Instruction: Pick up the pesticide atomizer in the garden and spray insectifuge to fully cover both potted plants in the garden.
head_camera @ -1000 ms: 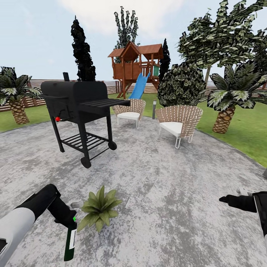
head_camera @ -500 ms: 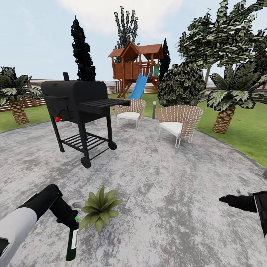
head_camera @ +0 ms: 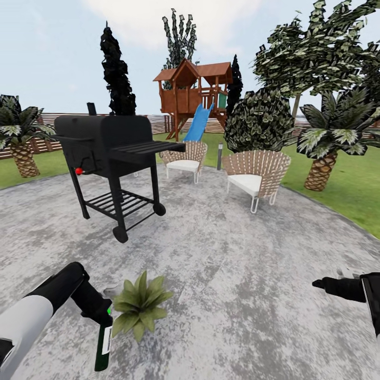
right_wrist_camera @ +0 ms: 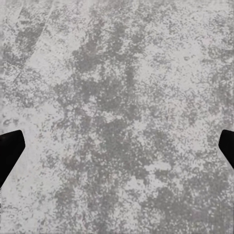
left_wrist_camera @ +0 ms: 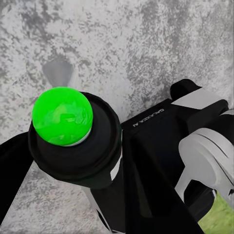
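The pesticide atomizer hangs with its long axis near vertical, its dark green body pointing down toward the patio, and its top is clamped in the left hand. It hangs just beside the potted plant, on that plant's left. The right hand is low at the right over bare paving, its fingers spread wide and holding nothing.

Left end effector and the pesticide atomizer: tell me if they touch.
Touching. In the head view the left end effector grips the top of the pesticide atomizer, whose dark green body hangs straight down from it above the patio.
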